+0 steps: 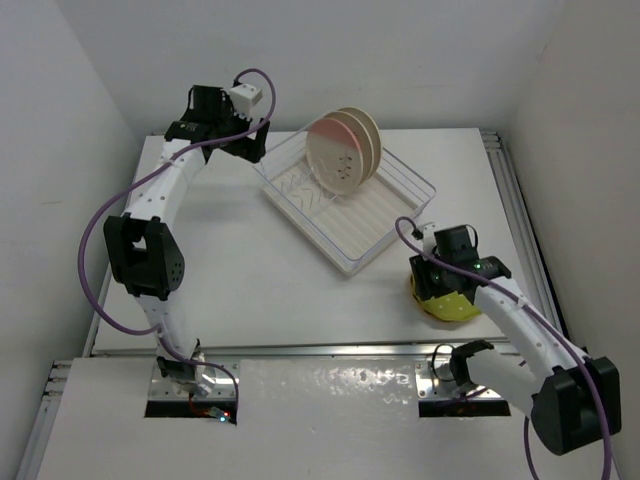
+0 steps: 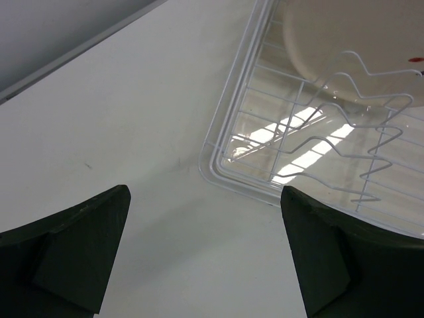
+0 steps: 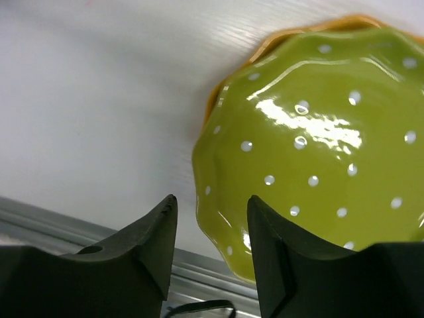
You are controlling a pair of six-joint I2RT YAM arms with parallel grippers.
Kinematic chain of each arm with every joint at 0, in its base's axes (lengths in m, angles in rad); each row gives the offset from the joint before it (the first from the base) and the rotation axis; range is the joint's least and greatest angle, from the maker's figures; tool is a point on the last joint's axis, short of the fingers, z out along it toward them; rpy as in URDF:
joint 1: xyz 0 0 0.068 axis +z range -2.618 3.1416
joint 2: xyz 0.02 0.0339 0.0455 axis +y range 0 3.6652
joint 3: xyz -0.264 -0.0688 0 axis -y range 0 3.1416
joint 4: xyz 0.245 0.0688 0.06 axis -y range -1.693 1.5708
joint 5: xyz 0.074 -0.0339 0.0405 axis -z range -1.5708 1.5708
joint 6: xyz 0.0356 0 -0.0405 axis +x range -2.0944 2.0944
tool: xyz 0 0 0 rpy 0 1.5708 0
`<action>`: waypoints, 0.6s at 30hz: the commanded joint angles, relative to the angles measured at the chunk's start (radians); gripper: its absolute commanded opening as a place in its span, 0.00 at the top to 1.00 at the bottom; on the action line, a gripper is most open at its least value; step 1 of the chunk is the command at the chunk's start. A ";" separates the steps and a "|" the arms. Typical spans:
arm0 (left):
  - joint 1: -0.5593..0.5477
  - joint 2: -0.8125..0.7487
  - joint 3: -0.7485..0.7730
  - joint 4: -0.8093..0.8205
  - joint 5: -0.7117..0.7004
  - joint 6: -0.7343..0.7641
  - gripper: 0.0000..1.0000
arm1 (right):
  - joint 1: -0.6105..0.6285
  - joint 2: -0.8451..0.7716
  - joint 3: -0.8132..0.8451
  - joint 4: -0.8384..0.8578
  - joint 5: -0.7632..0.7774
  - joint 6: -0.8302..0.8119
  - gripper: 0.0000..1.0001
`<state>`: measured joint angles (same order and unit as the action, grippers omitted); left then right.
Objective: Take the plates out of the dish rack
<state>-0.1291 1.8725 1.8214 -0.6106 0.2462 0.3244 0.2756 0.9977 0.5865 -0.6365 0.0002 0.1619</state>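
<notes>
The white dish rack (image 1: 375, 215) sits at the table's middle back. The pale pink plate (image 1: 335, 160) and the beige plate (image 1: 365, 130) stand upright in it. My left gripper (image 1: 255, 140) is open and empty beside the rack's far left corner. In the left wrist view (image 2: 204, 192) the rack's corner (image 2: 228, 169) lies just ahead, with a pale plate (image 2: 344, 40) above it. The yellow-green dotted plate (image 1: 455, 308) lies on the orange plate on the table at the right. My right gripper (image 1: 440, 288) hovers over it, open. In the right wrist view (image 3: 212, 212) the green plate's (image 3: 318, 152) rim lies between the jaws, and the orange plate's rim (image 3: 291, 33) shows beneath.
A metal rail (image 1: 300, 350) runs along the table's near edge, close in front of the stacked plates. White walls close in the left, back and right. A purple cable (image 1: 95, 240) loops off the left arm.
</notes>
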 commanded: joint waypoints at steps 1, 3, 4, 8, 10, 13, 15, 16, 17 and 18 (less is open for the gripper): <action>0.003 -0.018 0.004 0.018 -0.008 0.016 0.05 | 0.004 -0.028 0.026 0.000 -0.126 -0.310 0.53; 0.003 -0.018 0.004 0.020 -0.007 0.018 0.05 | 0.004 -0.062 0.000 0.030 -0.169 -0.412 0.51; 0.003 -0.019 0.006 0.018 -0.007 0.021 0.05 | 0.004 -0.070 -0.028 0.049 -0.173 -0.429 0.51; 0.003 -0.019 0.007 0.020 -0.018 0.025 0.05 | 0.004 -0.041 -0.059 0.080 -0.264 -0.498 0.60; 0.003 -0.022 0.006 0.020 -0.018 0.025 0.05 | 0.005 -0.002 -0.053 0.067 -0.253 -0.513 0.61; 0.003 -0.027 0.004 0.020 -0.019 0.025 0.05 | 0.004 0.027 -0.050 0.060 -0.239 -0.547 0.65; 0.003 -0.030 0.001 0.018 -0.019 0.025 0.05 | 0.004 0.035 -0.051 0.067 -0.241 -0.547 0.65; 0.002 -0.030 -0.001 0.018 -0.022 0.025 0.05 | 0.004 0.039 -0.053 0.075 -0.230 -0.536 0.65; 0.003 -0.032 -0.002 0.018 -0.022 0.024 0.05 | 0.005 0.039 -0.056 0.098 -0.217 -0.527 0.65; 0.002 -0.032 -0.005 0.020 -0.022 0.024 0.05 | 0.004 0.036 -0.066 0.113 -0.203 -0.519 0.66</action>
<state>-0.1291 1.8725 1.8191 -0.6106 0.2302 0.3393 0.2775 1.0370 0.5301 -0.5926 -0.2092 -0.3374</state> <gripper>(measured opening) 0.952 0.347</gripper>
